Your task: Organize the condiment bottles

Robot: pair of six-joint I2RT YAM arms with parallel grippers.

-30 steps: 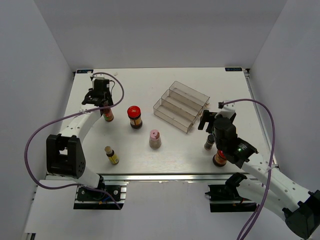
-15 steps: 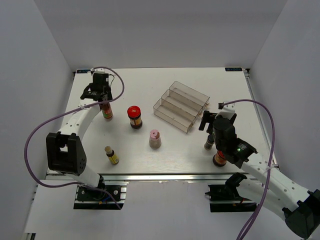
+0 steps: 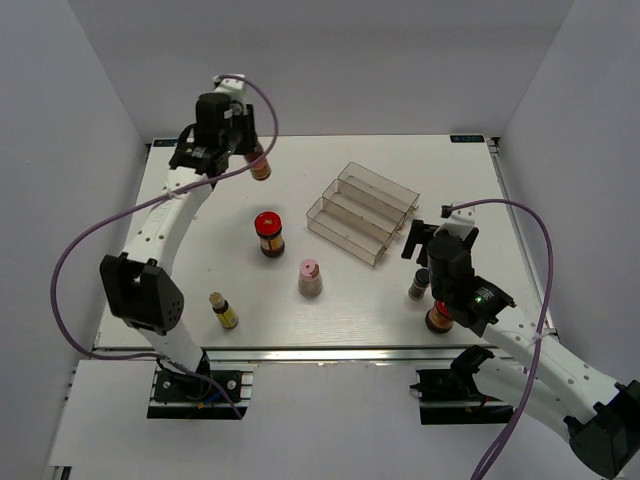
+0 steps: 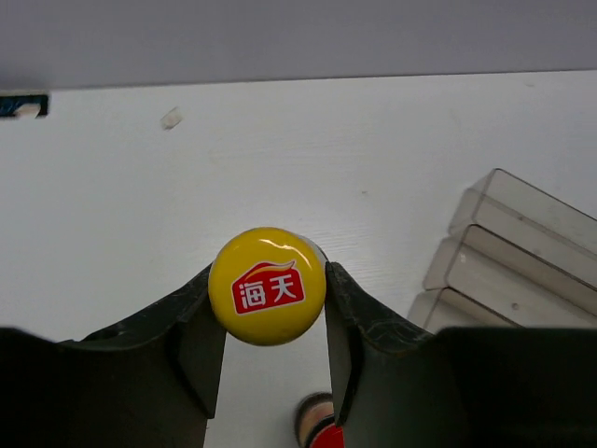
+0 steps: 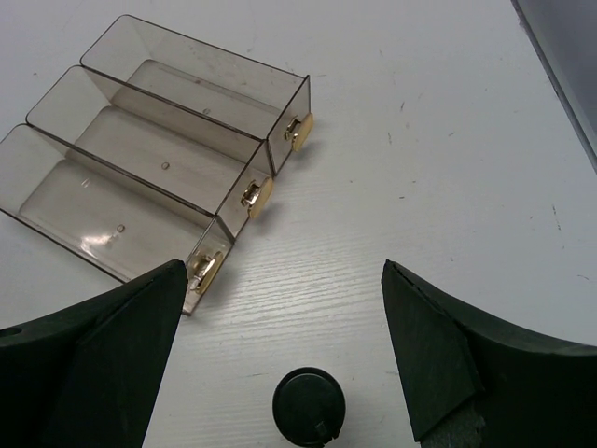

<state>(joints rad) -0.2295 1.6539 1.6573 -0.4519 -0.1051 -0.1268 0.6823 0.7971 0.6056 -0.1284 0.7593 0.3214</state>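
Our left end effector [image 3: 252,162] clamps a yellow-capped bottle [image 3: 260,169] raised at the table's [image 3: 200,290] eleven o'clock; we count six bottles (two yellow-capped, two red-lidded jars [image 3: 268,222], one pink shaker [image 3: 310,278], one black-capped bottle [image 3: 419,284]) and one rack [image 3: 360,212]. Left wrist: the rack sits at three o'clock, so we judge carrying there comes next. Right wrist: the right end effector [image 5: 282,275] gapes over the black-capped bottle.

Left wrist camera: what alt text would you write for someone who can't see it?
The left gripper is shut on a yellow-capped bottle, its cap seen from above with a red logo. Beyond lie the white table and, at right, a clear stepped rack.
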